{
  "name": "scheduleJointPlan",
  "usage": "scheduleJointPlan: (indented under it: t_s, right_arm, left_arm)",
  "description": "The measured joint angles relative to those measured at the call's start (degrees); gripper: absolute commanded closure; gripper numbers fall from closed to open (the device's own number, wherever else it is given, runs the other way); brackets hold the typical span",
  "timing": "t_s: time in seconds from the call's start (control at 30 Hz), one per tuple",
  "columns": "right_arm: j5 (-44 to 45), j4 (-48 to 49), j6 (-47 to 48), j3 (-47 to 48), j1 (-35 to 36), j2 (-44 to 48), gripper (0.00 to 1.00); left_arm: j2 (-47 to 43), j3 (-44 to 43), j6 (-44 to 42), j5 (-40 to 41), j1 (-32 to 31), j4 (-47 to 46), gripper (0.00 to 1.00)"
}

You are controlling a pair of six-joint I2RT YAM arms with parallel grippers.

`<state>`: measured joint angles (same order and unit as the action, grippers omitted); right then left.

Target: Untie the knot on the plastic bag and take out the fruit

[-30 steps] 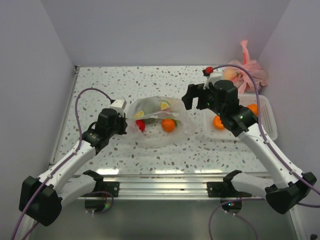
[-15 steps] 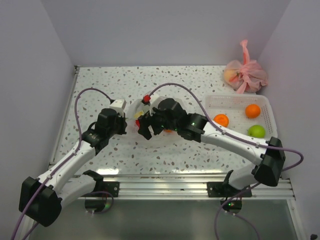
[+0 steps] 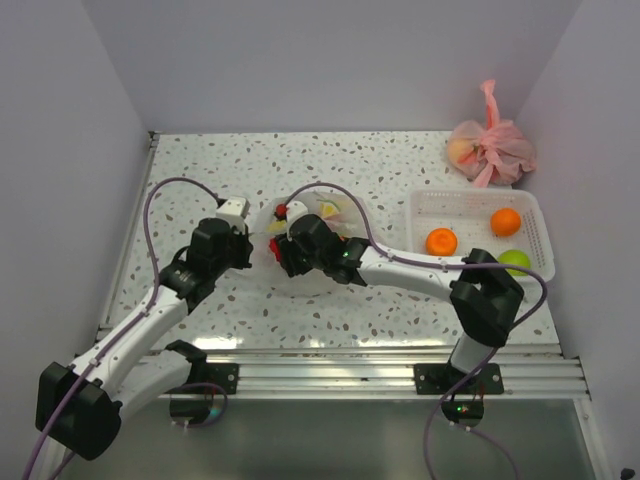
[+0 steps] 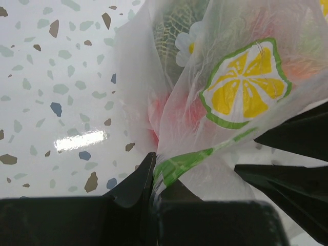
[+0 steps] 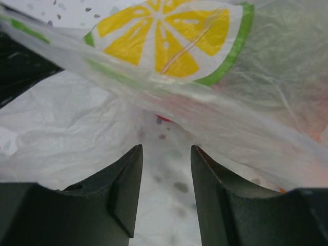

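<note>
The plastic bag (image 3: pixel 335 212) lies mid-table, clear and crinkly with lemon-slice prints (image 4: pixel 243 84). My left gripper (image 3: pixel 250 250) is shut on the bag's left edge, and film with a green stripe runs into its pinch (image 4: pixel 154 177). My right gripper (image 3: pixel 281 252) reaches across the bag from the right. Its jaws (image 5: pixel 166 151) stand partly apart over the plastic with nothing between them. Fruit shows through the film: a red blur (image 4: pixel 174 110) and a netted green one (image 4: pixel 171 36). The knot is not in view.
A white basket (image 3: pixel 540 235) at the right holds two oranges (image 3: pixel 441 241) and a green fruit (image 3: pixel 517 262). A tied pink bag (image 3: pixel 490 148) sits at the back right corner. The walls stand close on the left, back and right.
My right arm swung from the basket leftward onto the bag, its jaws narrowing from wide open. The left gripper kept its pinch and place.
</note>
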<state>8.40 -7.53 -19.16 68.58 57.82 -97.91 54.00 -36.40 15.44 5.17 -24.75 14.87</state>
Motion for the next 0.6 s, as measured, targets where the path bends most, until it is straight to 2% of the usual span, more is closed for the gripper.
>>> scheduleJointPlan:
  t_s: [0.07, 0.17, 0.3, 0.37, 0.6]
  right_arm:
    - [1.07, 2.34, -1.44, -0.04, -0.37, -1.51, 0.47]
    - [1.27, 5.60, -3.08, -0.02, -0.96, -3.89, 0.33]
    - [1.38, 7.52, -4.59, 1.33, -1.33, -7.74, 0.04]
    - [1.55, 8.59, -5.25, 1.62, -1.31, -9.22, 0.01]
    - [2.60, 11.96, -6.29, 3.85, -1.29, -13.55, 0.01]
  left_arm:
    - [-0.44, 0.31, -0.02, -0.02, 0.00, -0.24, 1.00]
    - [-0.57, 0.52, -0.02, -0.02, 0.00, -0.31, 1.00]
    - [-0.57, 0.66, -0.04, -0.07, 0.00, -0.28, 1.00]
    - [-0.57, 0.66, -0.04, -0.11, 0.00, -0.35, 1.00]
    - [-0.57, 0.66, -0.07, -0.68, 0.00, -0.61, 1.00]
